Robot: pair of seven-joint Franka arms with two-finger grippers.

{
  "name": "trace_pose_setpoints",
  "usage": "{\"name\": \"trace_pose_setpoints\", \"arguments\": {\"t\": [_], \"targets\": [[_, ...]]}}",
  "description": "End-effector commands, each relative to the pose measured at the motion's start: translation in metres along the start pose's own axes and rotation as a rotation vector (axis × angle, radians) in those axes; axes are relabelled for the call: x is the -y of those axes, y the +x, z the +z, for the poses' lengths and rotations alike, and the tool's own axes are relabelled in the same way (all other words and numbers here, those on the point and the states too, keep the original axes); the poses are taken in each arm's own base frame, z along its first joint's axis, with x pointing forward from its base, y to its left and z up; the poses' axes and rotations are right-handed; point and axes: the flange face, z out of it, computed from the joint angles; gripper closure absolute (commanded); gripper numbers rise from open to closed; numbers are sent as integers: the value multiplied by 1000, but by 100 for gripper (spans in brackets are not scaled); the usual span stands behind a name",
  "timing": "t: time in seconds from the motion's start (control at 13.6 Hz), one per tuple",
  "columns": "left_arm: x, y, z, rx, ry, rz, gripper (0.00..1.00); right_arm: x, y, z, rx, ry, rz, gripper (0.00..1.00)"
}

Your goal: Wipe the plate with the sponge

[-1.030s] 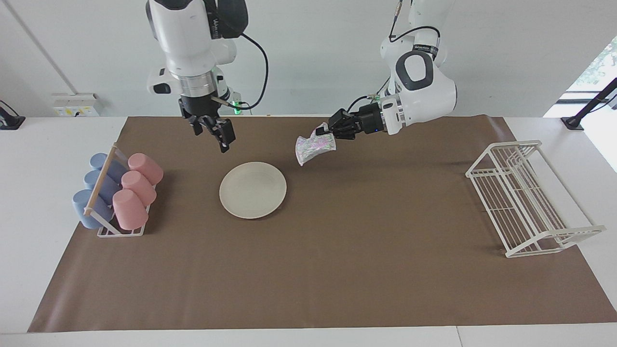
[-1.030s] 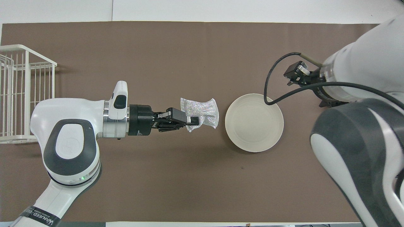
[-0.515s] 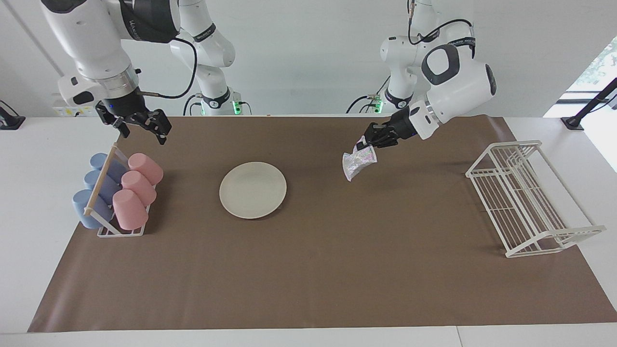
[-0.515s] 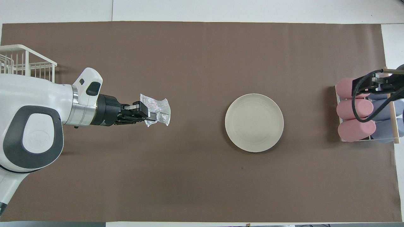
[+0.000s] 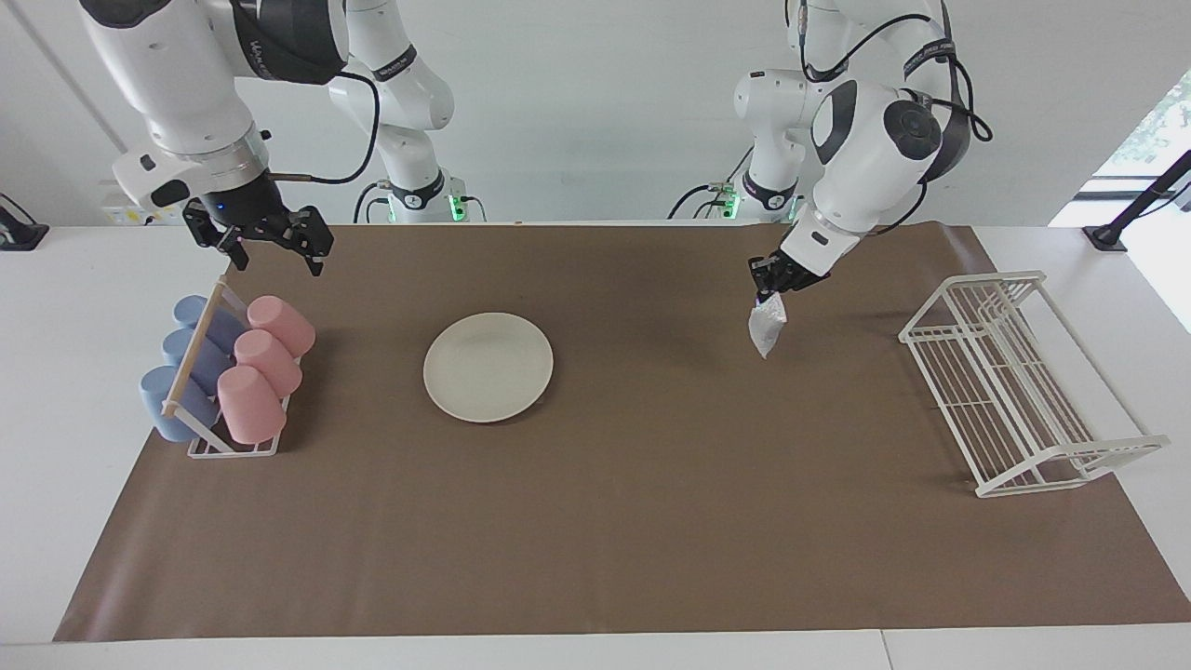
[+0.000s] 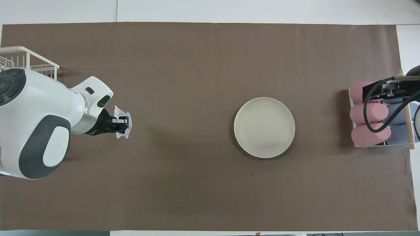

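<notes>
The cream-white plate [image 5: 488,366] lies flat on the brown mat, bare; it also shows in the overhead view [image 6: 264,127]. My left gripper [image 5: 774,284] is shut on the silvery sponge [image 5: 767,328], which hangs down from it in the air over the mat, between the plate and the wire rack. In the overhead view the left gripper [image 6: 120,124] largely covers the sponge [image 6: 124,115]. My right gripper [image 5: 270,244] hangs open in the air over the cup rack, well away from the plate.
A cup rack [image 5: 220,372] with pink and blue cups lying on their sides stands at the right arm's end. A white wire dish rack [image 5: 1014,381] stands at the left arm's end. The brown mat [image 5: 614,521] covers most of the table.
My left gripper has carried the sponge away from the plate toward the wire rack and turned to point down. My right gripper swung from over the plate's edge to above the cup rack.
</notes>
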Motion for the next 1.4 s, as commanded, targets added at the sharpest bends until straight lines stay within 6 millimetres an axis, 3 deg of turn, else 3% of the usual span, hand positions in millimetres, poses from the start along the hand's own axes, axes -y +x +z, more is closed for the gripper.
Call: {"name": "trace_pose_setpoints", "arguments": {"t": [0.0,0.59,0.81,0.96,1.1,1.32], "targets": [[11,-1,-12,-9,186,3,100,4,-6,0,3,16,-29,0],[3,15,-4,40,742,-37,100,-10,-4,-1,-2,29,-7,0],[18,25,-5,52,918,-51,100,-13,-4,1,8,29,-4,0],[17,37,-1,74,1015,-62,100,-7,-5,2,21,28,-14,0],[29,51,7,76,1162,-66,100,-6,-6,1,21,28,-12,0],[43,94,39,89,1352,-62,100,-12,-5,2,21,29,-2,0]]}}
